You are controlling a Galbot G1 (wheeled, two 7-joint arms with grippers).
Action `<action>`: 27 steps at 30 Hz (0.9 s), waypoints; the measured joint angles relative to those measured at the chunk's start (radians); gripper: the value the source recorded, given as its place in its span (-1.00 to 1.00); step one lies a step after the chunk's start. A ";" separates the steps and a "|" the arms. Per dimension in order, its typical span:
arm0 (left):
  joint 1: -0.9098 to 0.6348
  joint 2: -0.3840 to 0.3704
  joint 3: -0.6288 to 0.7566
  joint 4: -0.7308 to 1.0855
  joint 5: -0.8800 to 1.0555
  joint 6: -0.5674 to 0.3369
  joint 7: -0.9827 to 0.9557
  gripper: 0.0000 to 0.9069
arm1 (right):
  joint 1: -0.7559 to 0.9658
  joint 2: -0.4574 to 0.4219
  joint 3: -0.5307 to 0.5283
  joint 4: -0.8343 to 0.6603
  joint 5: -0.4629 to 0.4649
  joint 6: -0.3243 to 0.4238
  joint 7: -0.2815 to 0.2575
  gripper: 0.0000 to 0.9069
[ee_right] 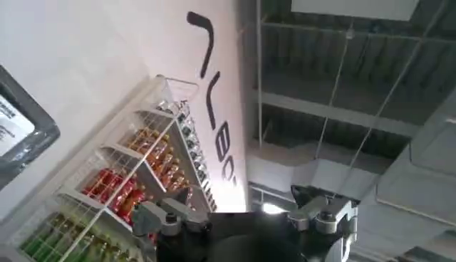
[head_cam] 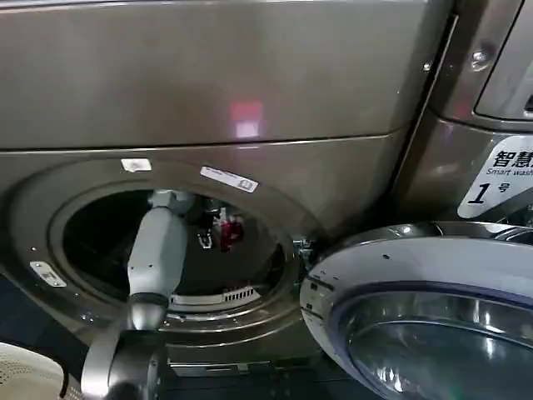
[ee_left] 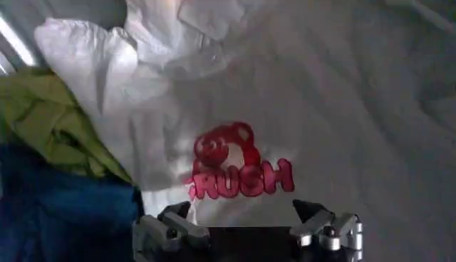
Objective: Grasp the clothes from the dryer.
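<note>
left gripper [ee_left: 242, 213] open over clothes [ee_left: 299, 128] — dryer [head_cam: 250, 83] interior dark.

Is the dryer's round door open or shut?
Open. The glass door hangs swung aside, and the left arm reaches through the dryer's port.

Left gripper [ee_left: 246, 213] bases cut by frame edge; clothes [head_cam: 226, 231] mostly hidden inside dryer [head_cam: 250, 179] (dark drum).

Garments: three — one white printed shirt [ee_left: 299, 107], one yellow-green [ee_left: 50, 121], one navy [ee_left: 64, 221]. Machines: two. Grippers: two.
</note>
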 measured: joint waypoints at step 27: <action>-0.063 0.072 0.144 0.196 -0.176 0.037 -0.010 0.81 | 0.004 -0.003 -0.021 0.007 0.000 0.009 -0.006 1.00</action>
